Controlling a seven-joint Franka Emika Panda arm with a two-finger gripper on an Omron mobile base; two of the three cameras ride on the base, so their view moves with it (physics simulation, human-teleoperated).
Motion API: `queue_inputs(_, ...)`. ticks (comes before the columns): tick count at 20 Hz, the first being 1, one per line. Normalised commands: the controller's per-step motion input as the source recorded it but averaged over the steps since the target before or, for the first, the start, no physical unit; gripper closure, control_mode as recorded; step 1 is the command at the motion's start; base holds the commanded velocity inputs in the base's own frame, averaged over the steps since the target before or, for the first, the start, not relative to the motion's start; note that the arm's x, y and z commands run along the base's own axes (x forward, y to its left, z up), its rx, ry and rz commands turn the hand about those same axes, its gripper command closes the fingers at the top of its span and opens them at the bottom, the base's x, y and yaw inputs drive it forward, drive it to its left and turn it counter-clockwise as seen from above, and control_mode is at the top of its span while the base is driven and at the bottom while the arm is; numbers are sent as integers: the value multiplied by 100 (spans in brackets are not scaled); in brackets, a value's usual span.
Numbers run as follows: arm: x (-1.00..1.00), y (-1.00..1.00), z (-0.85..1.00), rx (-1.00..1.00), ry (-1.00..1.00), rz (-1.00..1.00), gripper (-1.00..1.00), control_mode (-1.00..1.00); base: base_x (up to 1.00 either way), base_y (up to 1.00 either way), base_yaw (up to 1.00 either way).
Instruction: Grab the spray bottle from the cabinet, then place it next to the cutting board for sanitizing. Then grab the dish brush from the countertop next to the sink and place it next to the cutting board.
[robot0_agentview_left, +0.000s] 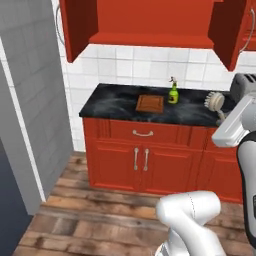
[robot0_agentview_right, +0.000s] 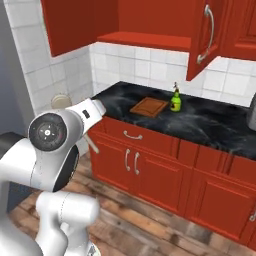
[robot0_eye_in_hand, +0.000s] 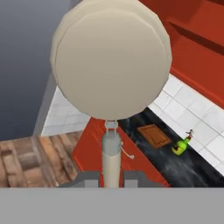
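Beside cutting board (robot0_agentview_left: 149, 103), spray bottle (robot0_agentview_left: 173, 93); label unreadable.

Arm: I have it raised and bent, forearm angled up at the right of the left base view. Gripper (robot0_eye_in_hand: 111, 178): both fingers closed on the dish brush (robot0_eye_in_hand: 111, 65) handle, round bristle head sticking out beyond the fingertips.

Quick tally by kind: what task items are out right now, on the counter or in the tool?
Spray bottle: 1, upright on the countertop, beside the cutting board
Cutting board: 1, flat on the countertop
Dish brush: 1, handle gripped in the tool, off the countertop
Total: 3
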Motion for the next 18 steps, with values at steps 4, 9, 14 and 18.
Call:
queue_inputs(4,0,0,0,0,0,0,100,100,100,100,-30)
queue_inputs(9,0,0,0,0,0,0,100,100,100,100,-39)
queue_inputs(14,0,0,0,0,0,0,100,100,79,31,-32)
queue_inputs(18,0,0,0,0,0,0,100,100,59,-10,-27)
